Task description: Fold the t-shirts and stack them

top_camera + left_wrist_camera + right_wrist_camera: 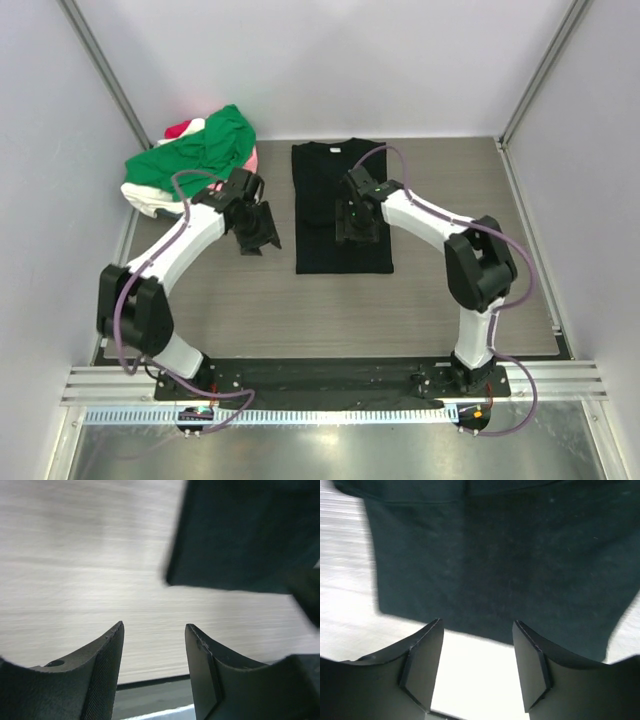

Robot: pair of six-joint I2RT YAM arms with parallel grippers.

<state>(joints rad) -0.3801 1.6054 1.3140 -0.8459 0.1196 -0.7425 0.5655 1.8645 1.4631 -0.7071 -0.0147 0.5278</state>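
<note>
Over table [300, 300], both jaws apart, empty.

Top cam: high, behind arm bases [465, 372], looks down on whole table [250, 300]. L wrist cam: low, close over wood, own fingers [100, 675] at bottom, black t-shirt [240, 530] corner upper right. R wrist cam: close over same shirt's hem. All 3 share that shirt
</note>
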